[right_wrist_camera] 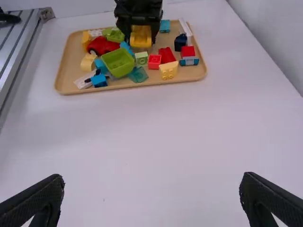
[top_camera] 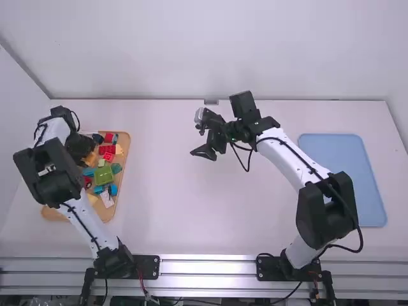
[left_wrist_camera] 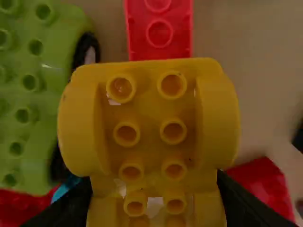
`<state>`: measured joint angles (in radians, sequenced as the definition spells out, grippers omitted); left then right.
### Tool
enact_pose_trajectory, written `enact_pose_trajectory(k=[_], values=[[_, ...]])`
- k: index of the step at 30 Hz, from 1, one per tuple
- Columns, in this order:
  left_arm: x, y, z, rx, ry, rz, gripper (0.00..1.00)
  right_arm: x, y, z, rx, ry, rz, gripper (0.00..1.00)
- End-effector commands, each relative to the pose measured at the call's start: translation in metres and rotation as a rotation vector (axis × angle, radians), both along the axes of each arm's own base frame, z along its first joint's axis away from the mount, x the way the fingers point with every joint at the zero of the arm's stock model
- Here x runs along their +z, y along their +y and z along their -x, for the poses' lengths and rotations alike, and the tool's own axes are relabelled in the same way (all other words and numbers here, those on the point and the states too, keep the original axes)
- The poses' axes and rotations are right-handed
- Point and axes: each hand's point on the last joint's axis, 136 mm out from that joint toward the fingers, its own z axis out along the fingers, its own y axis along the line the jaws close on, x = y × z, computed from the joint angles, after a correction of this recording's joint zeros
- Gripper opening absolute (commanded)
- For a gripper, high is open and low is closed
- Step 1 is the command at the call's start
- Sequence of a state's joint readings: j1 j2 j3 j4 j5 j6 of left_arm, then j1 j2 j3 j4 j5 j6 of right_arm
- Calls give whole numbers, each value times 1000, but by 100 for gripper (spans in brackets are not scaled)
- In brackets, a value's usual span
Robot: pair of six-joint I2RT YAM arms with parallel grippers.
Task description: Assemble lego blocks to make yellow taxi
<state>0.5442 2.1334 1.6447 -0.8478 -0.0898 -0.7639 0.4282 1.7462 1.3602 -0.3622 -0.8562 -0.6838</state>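
Clock face laid over my high view, 12 farthest from me. Back wall [top_camera: 159,51]: white, plain, spans 11 to 1 o'clock. Left wall [top_camera: 14,127]: white, at 9 to 10, meets the back wall along a dark slanting seam near 11. Right wall [top_camera: 401,111]: pale, at 2 to 3. Tabletop [top_camera: 172,191]: white, smooth; small grey fitting [top_camera: 211,102] on its far edge at 12. Ribbed metal rail [top_camera: 207,268] along 6, bright glints. Light: soft, fairly even.

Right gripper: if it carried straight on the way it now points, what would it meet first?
Probably the bare tabletop, short of the tray; how high the right gripper hangs is unclear.
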Motion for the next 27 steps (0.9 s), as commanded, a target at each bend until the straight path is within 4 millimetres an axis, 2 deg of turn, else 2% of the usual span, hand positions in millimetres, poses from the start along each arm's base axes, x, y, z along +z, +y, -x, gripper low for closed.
enact_pose_trajectory(k=[1,4,7,8,10,12,15,16,18,20,21,24,25,26,27], values=[[51,7,-1,-80,-65,-77,46,3,2,0,9,-2,-8,98],[74,-3,3,-182,-101,-93,44,4,-1,-5,-2,-8,-12,98],[84,-18,2,-298,-135,-102,27,5,-4,-9,-12,-16,-15,99],[89,-28,3,-363,-159,-107,2,7,-7,-11,-16,-18,-22,98],[92,-43,3,-474,-190,-103,2,11,-10,-11,-15,-16,-36,99],[94,-70,2,-662,-238,-74,8,17,-13,-11,-7,-14,-62,98],[93,-130,4,-1039,-314,-21,24,34,-28,-12,-12,-15,-110,99],[93,-136,4,-1071,-315,-19,25,35,-30,-12,-15,-14,-111,99],[86,-168,6,-1243,-294,-18,31,45,-43,-13,-42,-22,-115,99],[82,-194,5,-1362,-284,-12,32,51,-50,-12,-56,-28,-114,99],[79,-220,6,-1475,-279,-3,25,56,-57,-7,-56,-43,-107,98],[73,-270,6,-1676,-268,-7,16,65,-69,7,-38,-79,-84,98],[69,-291,5,-1766,-247,-31,17,68,-73,14,-32,-89,-74,98],[67,-297,5,-1787,-238,-39,17,69,-75,16,-30,-91,-71,99],[58,-325,4,-1882,-191,-86,18,73,-82,27,-21,-102,-58,99]])
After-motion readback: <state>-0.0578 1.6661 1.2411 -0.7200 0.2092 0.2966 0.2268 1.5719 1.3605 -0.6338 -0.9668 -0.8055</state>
